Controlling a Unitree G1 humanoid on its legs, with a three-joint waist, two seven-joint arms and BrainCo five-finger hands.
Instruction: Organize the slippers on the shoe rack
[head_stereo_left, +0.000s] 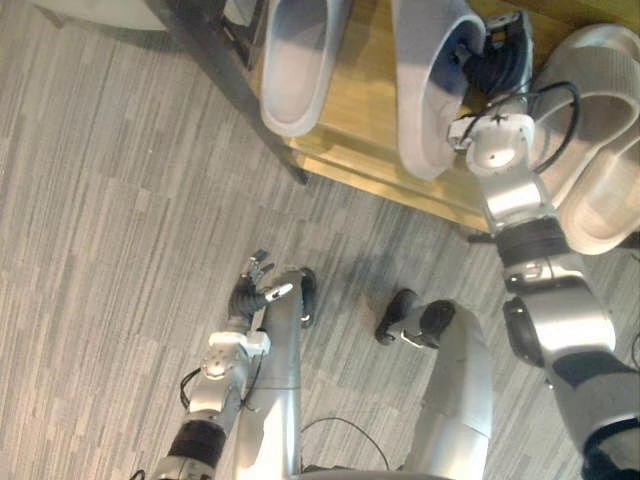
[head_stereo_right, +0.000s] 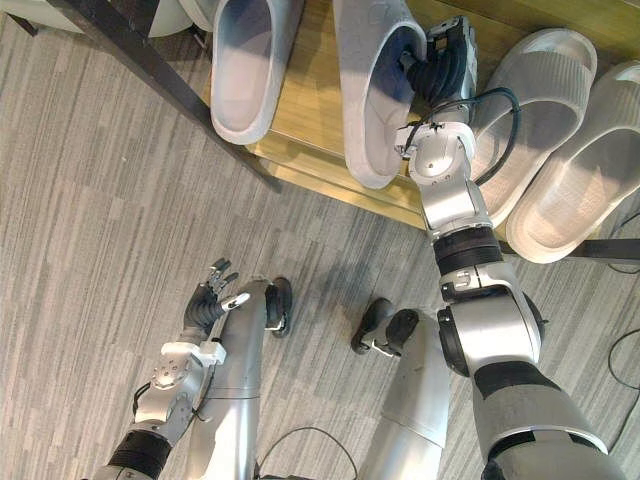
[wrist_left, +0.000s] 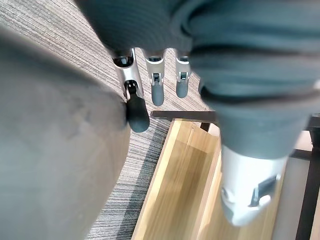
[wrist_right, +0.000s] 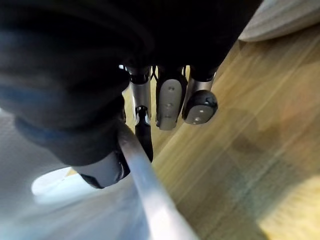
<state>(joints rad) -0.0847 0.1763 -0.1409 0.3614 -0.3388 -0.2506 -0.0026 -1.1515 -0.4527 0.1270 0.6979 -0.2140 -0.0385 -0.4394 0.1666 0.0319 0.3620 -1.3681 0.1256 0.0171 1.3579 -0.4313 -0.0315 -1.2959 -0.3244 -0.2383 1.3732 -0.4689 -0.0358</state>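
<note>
Two grey closed-toe slippers lie side by side on the wooden shelf of the shoe rack. My right hand is at the heel opening of the right one, whose heel lies near the shelf's front edge. In the right wrist view the slipper's rim runs between the thumb and the curled fingers, so the hand is shut on it. The other grey slipper lies free to its left. My left hand hangs low over the carpet, fingers relaxed and holding nothing.
Two pale ribbed slide slippers lie on the shelf right of my right arm. A dark metal rack leg slants down to the grey carpet at the shelf's left corner.
</note>
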